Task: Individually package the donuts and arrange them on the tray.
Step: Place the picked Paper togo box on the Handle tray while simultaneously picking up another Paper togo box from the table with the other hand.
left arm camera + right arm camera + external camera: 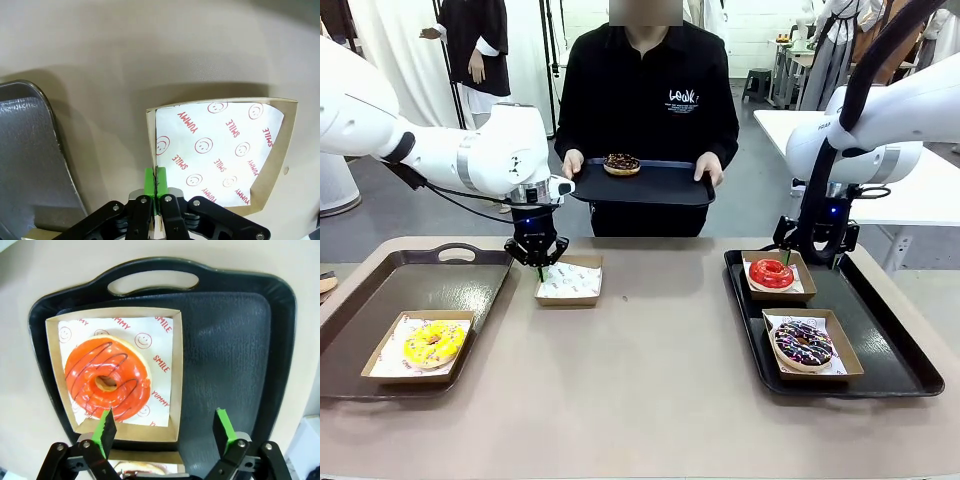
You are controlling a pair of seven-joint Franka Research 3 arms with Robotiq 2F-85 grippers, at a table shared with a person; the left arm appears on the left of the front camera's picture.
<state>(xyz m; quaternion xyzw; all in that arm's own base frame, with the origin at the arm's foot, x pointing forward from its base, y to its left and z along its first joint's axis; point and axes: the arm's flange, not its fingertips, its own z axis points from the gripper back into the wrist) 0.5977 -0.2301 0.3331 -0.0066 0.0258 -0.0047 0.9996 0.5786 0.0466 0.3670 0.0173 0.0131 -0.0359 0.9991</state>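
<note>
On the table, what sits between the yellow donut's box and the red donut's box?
In the front view, an empty paper-lined box sits between the yellow donut and the red donut, with the left end effector shut on its rim.

The front view looks from the robot's side across the beige table (650,380) toward the person (650,100) at the far edge, taking in both arms and both trays. The left wrist view points steeply down, close over the empty box (220,155), which the front view shows near the table's far edge. The right wrist view looks straight down, close above the red donut (107,377) in its box; the front view shows it at the right tray's far end (771,273).
</note>
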